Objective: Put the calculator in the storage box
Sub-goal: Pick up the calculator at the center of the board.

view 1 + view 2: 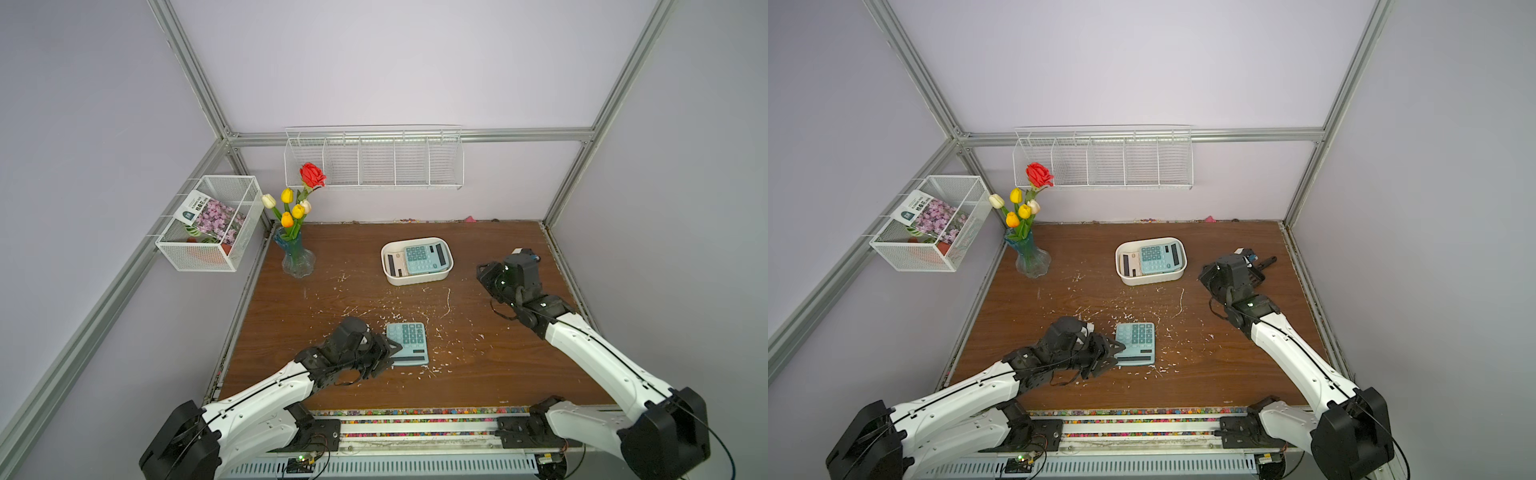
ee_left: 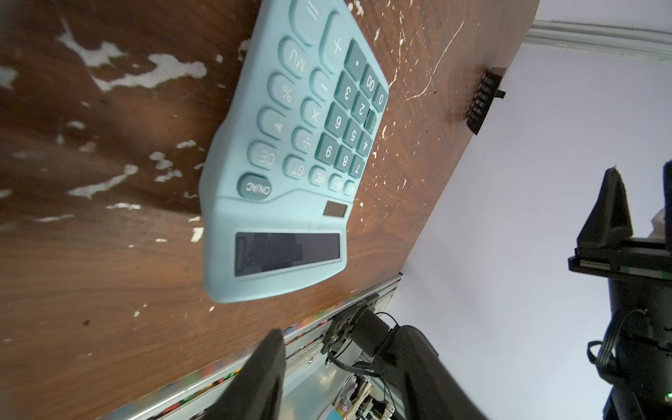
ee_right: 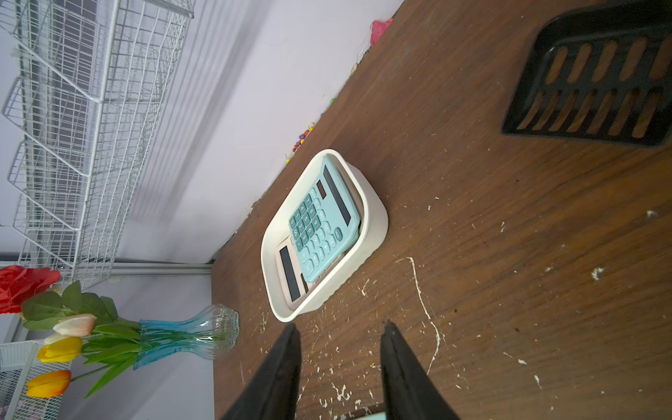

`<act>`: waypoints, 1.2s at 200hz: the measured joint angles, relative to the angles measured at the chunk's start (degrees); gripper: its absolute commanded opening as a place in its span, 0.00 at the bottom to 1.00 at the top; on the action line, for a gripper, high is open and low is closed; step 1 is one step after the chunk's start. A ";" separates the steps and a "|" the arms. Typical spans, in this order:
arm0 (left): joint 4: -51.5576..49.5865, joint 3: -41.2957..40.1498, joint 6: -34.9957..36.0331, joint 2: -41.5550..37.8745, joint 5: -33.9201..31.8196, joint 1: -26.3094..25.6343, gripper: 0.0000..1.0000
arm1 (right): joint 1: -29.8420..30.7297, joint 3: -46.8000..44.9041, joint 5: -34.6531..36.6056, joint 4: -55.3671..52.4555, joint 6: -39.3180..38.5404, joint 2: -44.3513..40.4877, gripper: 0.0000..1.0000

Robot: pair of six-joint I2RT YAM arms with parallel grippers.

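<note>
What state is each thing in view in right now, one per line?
table calculator: flat, keys up, not gripped.
storage box: upright, holds second blue calculator atop pink calculator.
left gripper: open, at table calculator's edge.
right gripper: open, empty.
vase: upright, holds flowers.
mesh basket: holds flower packet.

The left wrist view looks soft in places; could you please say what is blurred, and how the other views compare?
Left wrist view: teal calculator keys legible, tabletop nearest the lens smeared. Right wrist view: storage box crisp. Both top views: even light, faint shadows, wide-lens splay of the frame posts.
</note>
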 measured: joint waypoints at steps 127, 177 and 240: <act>10.25 4.00 -19.43 12.96 -6.95 -12.39 0.60 | -1.03 0.48 -0.24 -0.20 1.46 0.00 0.43; 13.53 1.49 -24.76 15.56 -9.55 -14.78 0.60 | -2.27 0.13 -1.22 -0.20 1.79 -0.28 0.43; 9.62 2.38 -25.59 14.80 -15.91 -14.95 0.59 | -4.35 -1.16 -2.51 -0.20 2.10 -1.20 0.43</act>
